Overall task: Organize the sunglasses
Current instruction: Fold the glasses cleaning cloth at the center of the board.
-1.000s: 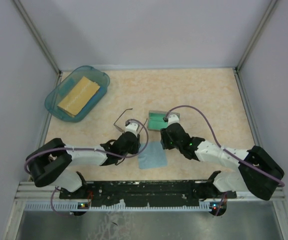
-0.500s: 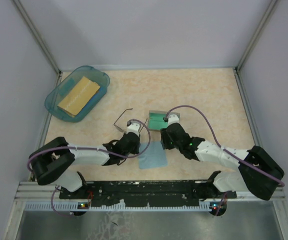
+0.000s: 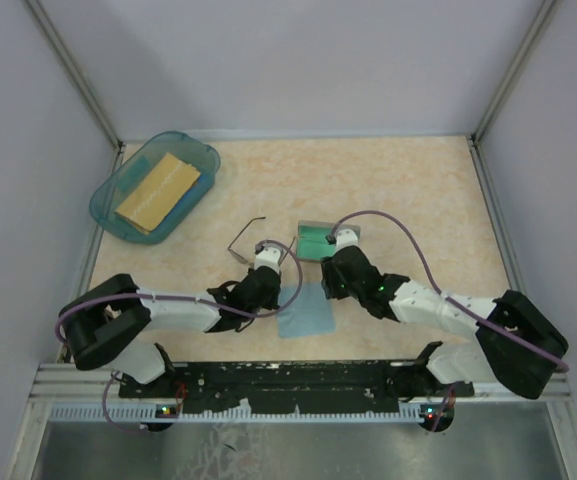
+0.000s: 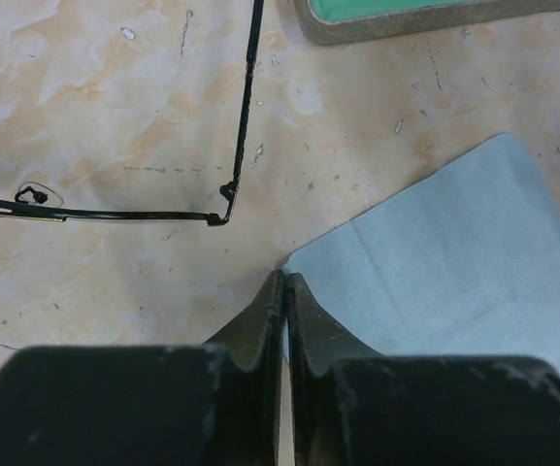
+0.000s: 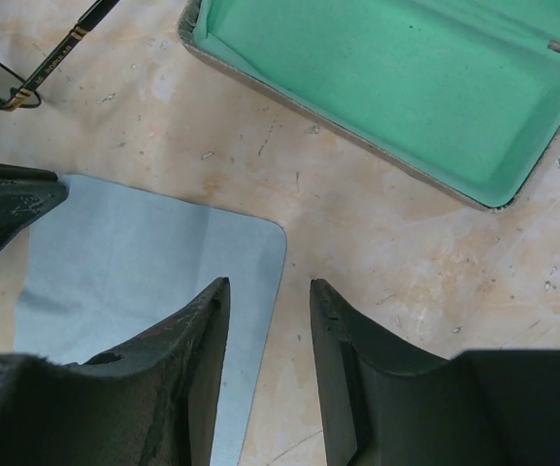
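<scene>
1. The table (image 3: 398, 190); both arms lie low across it, angled inward toward its middle.
2. The left arm (image 3: 173, 310); its left gripper (image 4: 284, 277) has fingers pressed together at a corner of the blue cloth (image 4: 454, 252); whether they nip it, I cannot tell.
3. The right arm (image 3: 428, 305); its right gripper (image 5: 270, 283) hovers with jaws spread over the cloth's edge, near the open case (image 5: 386, 87).
4. The sunglasses (image 4: 227, 191) lie on the table with temples unfolded, just beyond the cloth and left of the case.

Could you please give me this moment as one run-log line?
left hand shut on cloth corner | right hand open, empty | sunglasses untouched, outside case | case open
</scene>
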